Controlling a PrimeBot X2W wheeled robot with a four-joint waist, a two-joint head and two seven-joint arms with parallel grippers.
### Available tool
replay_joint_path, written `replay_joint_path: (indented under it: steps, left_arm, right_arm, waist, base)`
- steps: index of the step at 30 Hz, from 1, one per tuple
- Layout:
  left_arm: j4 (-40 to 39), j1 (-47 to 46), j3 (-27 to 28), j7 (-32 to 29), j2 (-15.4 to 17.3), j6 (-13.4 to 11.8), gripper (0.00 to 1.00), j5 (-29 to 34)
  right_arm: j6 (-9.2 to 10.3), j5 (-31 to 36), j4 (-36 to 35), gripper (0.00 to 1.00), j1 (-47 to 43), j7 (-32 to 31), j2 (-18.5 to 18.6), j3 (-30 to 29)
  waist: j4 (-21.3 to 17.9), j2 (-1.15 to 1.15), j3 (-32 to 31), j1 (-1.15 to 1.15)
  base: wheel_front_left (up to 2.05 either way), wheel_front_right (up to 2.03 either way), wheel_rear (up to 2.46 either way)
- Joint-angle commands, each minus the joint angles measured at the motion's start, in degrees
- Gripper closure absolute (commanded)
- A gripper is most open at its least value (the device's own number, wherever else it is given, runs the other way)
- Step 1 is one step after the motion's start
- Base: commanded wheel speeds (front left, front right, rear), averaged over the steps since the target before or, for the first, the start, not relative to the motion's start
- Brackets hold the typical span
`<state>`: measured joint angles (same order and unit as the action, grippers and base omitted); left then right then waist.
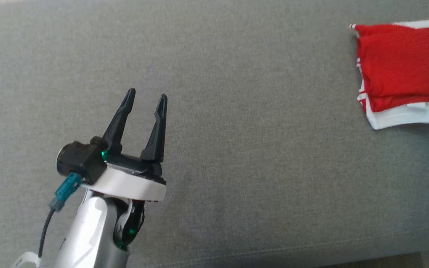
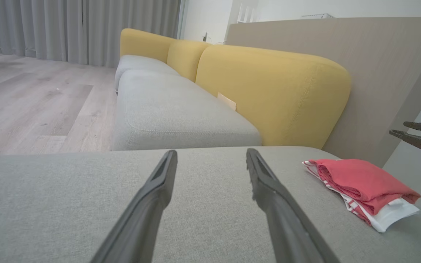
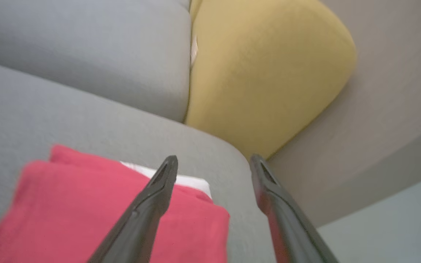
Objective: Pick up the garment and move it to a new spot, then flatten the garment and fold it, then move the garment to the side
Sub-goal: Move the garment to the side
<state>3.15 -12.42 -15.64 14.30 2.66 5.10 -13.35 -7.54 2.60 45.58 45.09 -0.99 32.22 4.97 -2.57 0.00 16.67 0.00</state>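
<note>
The garment (image 1: 400, 63) is a folded red and white bundle lying at the far right of the grey cushion (image 1: 237, 149). It also lies at the right in the left wrist view, garment (image 2: 360, 179). My left gripper (image 1: 147, 93) stands open and empty at the lower left, well away from the garment; its gap (image 2: 211, 151) holds nothing. My right gripper (image 3: 214, 157) hovers open just above the garment (image 3: 68, 204), beside the cushion's edge, gripping nothing. The right gripper (image 2: 398, 128) also pokes in at the right edge of the left wrist view, above the garment.
A yellow backrest (image 2: 269, 87) and a second grey seat (image 2: 166, 109) stand beyond the cushion. A tall beige panel (image 2: 360, 54) rises behind the garment. Wooden floor (image 2: 31, 102) lies to the left. The cushion's front edge (image 1: 385, 257) runs along the bottom.
</note>
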Motion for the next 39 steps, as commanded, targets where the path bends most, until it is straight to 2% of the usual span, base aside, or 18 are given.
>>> replay_joint_path:
  steps: [1, 7, 15, 19, 23, 28, 35, 39]
  left_arm:
    - [-1.81, -0.34, 2.39, 0.70, 0.21, 0.00, 0.00, -0.81]
    - [-2.10, 1.71, 3.56, 0.70, 0.21, -0.72, 0.00, -1.79]
    - [-2.47, 4.85, 4.53, 0.70, 0.21, -1.57, 0.00, -1.64]
    - [-1.99, 6.97, 4.82, 0.70, 0.21, -1.63, 0.00, -1.54]
    - [-1.67, 9.01, 5.49, 0.70, 0.21, -2.33, 0.00, -1.57]
    - [-0.78, 10.99, 5.62, 0.70, 0.21, -2.75, 0.00, -1.82]
    - [0.16, 11.96, 7.13, 0.70, 0.21, -4.10, 0.00, -2.11]
    - [0.01, 12.12, 7.72, 0.70, 0.21, -3.65, 0.00, -3.82]
  right_arm:
    - [0.05, -0.32, -4.28, 0.00, -1.25, 0.84, -1.60, -0.29]
    - [0.05, -5.36, -12.75, 0.00, -5.63, 2.09, -10.80, -0.90]
    - [0.05, -10.66, -25.46, 0.00, -18.44, 5.22, -23.03, -3.42]
    - [0.05, -11.54, -28.53, 0.00, -25.19, 7.84, -27.16, -3.54]
    - [0.05, -12.37, -29.52, 0.00, -30.61, 10.37, -29.01, -4.13]
    - [0.05, -15.06, -29.04, 0.00, -35.49, 12.65, -29.31, -3.51]
    - [0.05, -15.93, -28.98, 0.00, -37.87, 14.35, -29.33, -2.11]
    - [0.05, -13.93, -29.09, 0.00, -38.00, 14.80, -29.33, -2.24]
  waist:
    - [0.08, 0.00, -2.70, 0.00]
    - [0.38, 0.00, -7.71, 0.00]
    - [1.69, 0.00, -12.95, 0.00]
    - [2.20, 0.00, -15.03, 0.00]
    - [2.45, 0.00, -16.29, 0.00]
    - [2.63, 0.00, -16.98, 0.00]
    - [2.53, 0.00, -17.32, 0.00]
    - [2.45, 0.00, -17.40, 0.00]
  base:
    - [0.00, 0.00, 0.00]
    - [0.00, 0.00, 0.00]
    - [0.00, 0.00, 0.00]
    - [0.00, 0.00, 0.00]
    - [0.00, 0.00, 0.00]
    - [0.00, 0.00, 0.00]
    - [0.00, 0.00, 0.00]
    - [0.00, 0.00, 0.00]
